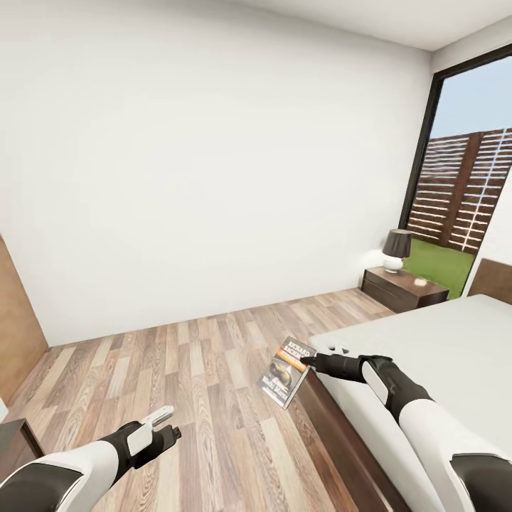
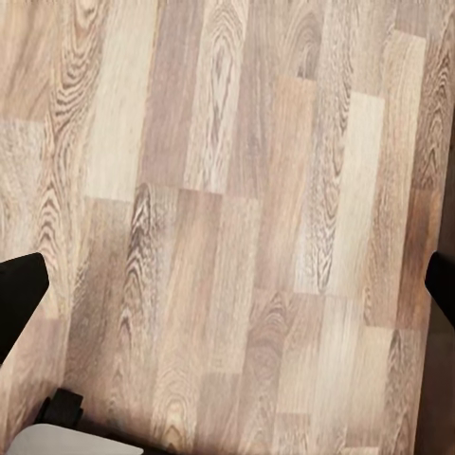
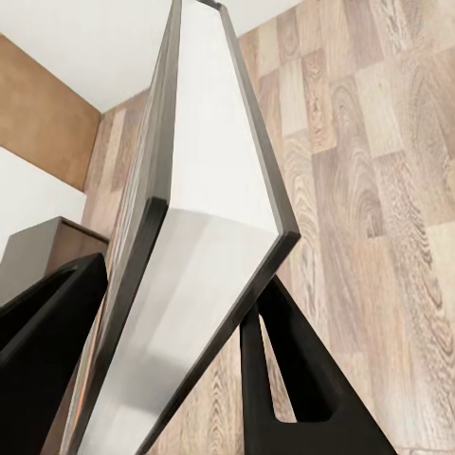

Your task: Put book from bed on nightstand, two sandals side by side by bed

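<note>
Right gripper [image 1: 307,360]: fingers closed on the book [image 1: 287,371], pinching it at one edge. In the right wrist view the book [image 3: 204,246] stands between the two dark fingers [image 3: 284,379], page block facing the camera, cover edges on either side. The book hangs tilted past the fingertips, in the air over the floor [image 1: 199,377], just off the near corner of the bed [image 1: 427,341] (cover shows white lettering, an orange band, a dark picture).

Left gripper [image 1: 167,425]: low over the floor, well apart from the book, fingers spread with nothing between them. In the left wrist view the two dark fingertips [image 2: 19,294] sit at opposite edges with wood planks [image 2: 227,227] between.

Beyond the right fingers: the off-white mattress in its dark frame. Farther on, a nightstand [image 1: 402,288] with a lamp [image 1: 396,250] on top, beside the black-framed window [image 1: 455,178]. White wall [image 1: 213,163] behind.
</note>
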### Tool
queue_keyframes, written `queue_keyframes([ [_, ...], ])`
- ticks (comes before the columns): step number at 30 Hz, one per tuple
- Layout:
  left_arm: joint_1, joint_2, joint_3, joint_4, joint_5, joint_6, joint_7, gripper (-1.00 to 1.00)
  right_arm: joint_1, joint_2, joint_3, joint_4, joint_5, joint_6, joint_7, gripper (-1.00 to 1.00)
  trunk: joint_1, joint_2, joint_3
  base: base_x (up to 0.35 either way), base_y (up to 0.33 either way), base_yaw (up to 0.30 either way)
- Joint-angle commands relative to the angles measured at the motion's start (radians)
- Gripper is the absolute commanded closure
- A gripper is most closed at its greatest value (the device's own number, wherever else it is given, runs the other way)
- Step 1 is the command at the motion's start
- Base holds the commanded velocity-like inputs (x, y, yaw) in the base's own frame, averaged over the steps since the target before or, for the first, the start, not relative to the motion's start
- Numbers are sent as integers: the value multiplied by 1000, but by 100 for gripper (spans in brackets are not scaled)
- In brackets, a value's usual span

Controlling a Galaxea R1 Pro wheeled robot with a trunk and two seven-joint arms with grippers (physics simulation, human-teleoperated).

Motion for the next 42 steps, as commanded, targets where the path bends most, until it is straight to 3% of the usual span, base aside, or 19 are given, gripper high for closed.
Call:
queue_keyframes([
  [1, 0, 0, -8, 1, 11, 3, 2, -100, 0, -1, 9, -1, -10, 6, -2, 100, 0, -1, 0, 81, 63, 0],
  [4, 0, 0, -8, 1, 11, 3, 2, -100, 0, -1, 24, -1, -10, 6, -2, 100, 0, -1, 0, 149, 120, 0],
  [8, 0, 0, -8, 1, 11, 3, 3, -100, 0, -1, 80, -2, -11, 6, -5, 100, 0, -1, 0, 231, 189, 0],
  [12, 0, 0, -8, 1, 11, 3, 3, -100, 0, -2, 97, -2, -12, 5, -2, 100, 0, -1, 0, 261, 214, 0],
  [26, 0, -6, -8, 1, 11, 3, 3, -100, 1, -2, 110, -2, -12, -45, -1, 100, 0, -1, 0, 274, 225, 0],
  [42, 0, -22, -8, 1, 11, 3, 3, -100, 1, -2, 111, -2, -10, -53, -1, 100, 0, -1, 13, 279, 226, 0],
])
